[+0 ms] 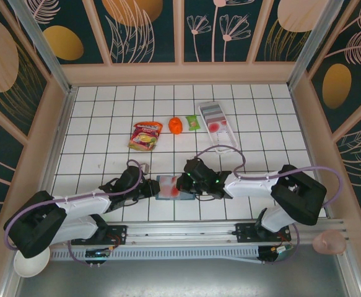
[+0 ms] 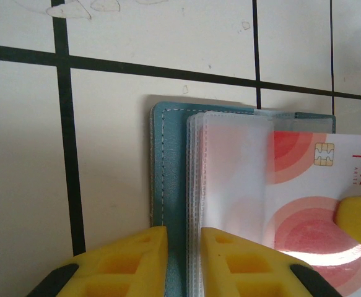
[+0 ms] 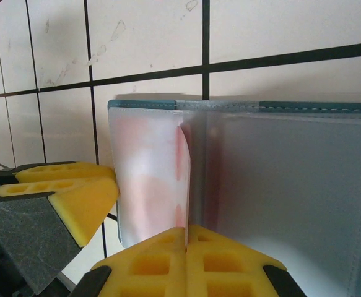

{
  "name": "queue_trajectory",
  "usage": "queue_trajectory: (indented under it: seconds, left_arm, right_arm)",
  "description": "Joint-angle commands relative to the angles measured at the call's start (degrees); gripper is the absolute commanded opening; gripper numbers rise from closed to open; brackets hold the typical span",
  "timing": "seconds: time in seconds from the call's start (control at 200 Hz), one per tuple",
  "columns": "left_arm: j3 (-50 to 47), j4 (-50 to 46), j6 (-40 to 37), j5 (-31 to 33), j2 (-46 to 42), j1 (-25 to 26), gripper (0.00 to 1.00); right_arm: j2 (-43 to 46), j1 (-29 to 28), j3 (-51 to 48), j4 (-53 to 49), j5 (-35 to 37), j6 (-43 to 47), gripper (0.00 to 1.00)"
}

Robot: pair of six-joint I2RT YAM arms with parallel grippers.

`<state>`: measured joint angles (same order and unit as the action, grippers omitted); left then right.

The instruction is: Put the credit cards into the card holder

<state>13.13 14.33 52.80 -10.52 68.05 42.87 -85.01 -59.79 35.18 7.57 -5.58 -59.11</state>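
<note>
The card holder (image 2: 171,173) lay open and flat on the near middle of the white tiled desk (image 1: 106,105), its teal stitched cover showing along the left edge and a stack of clear plastic sleeves (image 2: 236,173) spread over the rest. A credit card (image 2: 310,185), pale with red-pink rings and a gold chip, sat partly inside one sleeve. Its left part was veiled by the plastic and its right part was bare.

The left hand (image 2: 184,235) stood at the holder's near left edge. Its two yellow fingers were slightly apart, one over the teal cover and the other over the stacked sleeve edges, with a strip of cover visible in the gap.

The right hand (image 3: 186,230) came in from the right with its fingers pressed together. In the left wrist view one yellow fingertip (image 2: 356,223) lay over the bare right part of the card. From the right wrist view a thin reddish edge ran up from where the fingers met, but the view was too close to tell whether it was caught between them.

Farther back on the desk, well apart from the holder, lay a red and yellow snack packet (image 1: 146,135). To its right were an orange object (image 1: 175,125), a small green packet (image 1: 194,122) and a long white tray (image 1: 230,139) with grey and red marks inside. Below the arms' bases, a white bowl (image 1: 30,263) sat at the near left and a pink bowl (image 1: 329,242) at the near right.
</note>
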Motion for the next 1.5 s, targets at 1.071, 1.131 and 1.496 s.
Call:
queue_trajectory:
  seconds: [1.071, 1.131, 1.496]
  left_arm:
    - [-1.52, -1.03, -0.59, -0.55, -0.17, 0.37, 0.22]
    - [-1.48, -0.98, -0.58, -0.55, -0.2, 0.35, 0.22]
    - [-1.78, -0.47, -0.58, -0.9, 0.15, 0.37, 0.21]
  right_arm:
    - [-7.23, -0.68, 10.18, -16.96, 4.61, 4.73, 0.4]
    - [-7.56, -0.82, 10.07, -15.82, 3.86, 4.38, 0.38]
    - [-12.75, -2.92, 14.81, -15.44, 3.03, 5.07, 0.24]
